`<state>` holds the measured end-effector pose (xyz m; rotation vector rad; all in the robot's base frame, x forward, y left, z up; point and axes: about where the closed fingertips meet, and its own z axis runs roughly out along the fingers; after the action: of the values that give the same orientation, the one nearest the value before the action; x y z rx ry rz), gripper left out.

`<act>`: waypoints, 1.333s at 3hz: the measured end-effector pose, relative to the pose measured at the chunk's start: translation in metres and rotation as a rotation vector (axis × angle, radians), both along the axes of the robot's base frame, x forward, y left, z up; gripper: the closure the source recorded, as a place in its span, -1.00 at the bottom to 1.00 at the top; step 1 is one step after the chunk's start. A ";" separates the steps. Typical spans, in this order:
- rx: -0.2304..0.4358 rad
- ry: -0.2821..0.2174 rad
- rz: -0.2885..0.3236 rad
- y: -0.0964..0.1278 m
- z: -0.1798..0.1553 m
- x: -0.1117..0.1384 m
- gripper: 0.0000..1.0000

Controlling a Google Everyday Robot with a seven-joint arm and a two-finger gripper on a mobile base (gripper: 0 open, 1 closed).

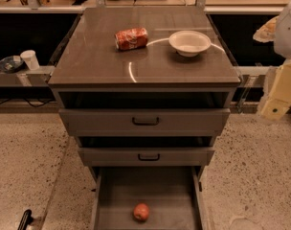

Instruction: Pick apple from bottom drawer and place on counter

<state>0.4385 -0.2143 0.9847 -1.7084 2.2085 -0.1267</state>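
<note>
Apple [141,212] lay in the open bottom drawer [117,195], round and red-orange on its flat grey floor.
You had the gripper [278,96] at the right edge, well apart from it, its grip open and empty; the glossy counter [88,56] held a round white bowl [189,42] and a red can [131,38] on its side.

I saw a red-and-white can [131,38] lying on its side, a white bowl [189,42] near it at its three o'clock. A white cup [29,59] stood well off at the can's eight o'clock — and toward six o'clock sat a black-handled top drawer [102,122] above a middle drawer [184,156].
</note>
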 end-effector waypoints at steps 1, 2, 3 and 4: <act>0.000 0.000 0.000 0.000 0.000 0.000 -1.00; 0.062 0.016 0.017 0.008 -0.013 0.000 -1.00; 0.259 0.099 0.076 0.035 -0.095 0.001 -1.00; 0.513 0.158 0.139 0.080 -0.187 -0.020 -1.00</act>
<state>0.4186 -0.1345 0.7977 -1.6033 1.9823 0.5770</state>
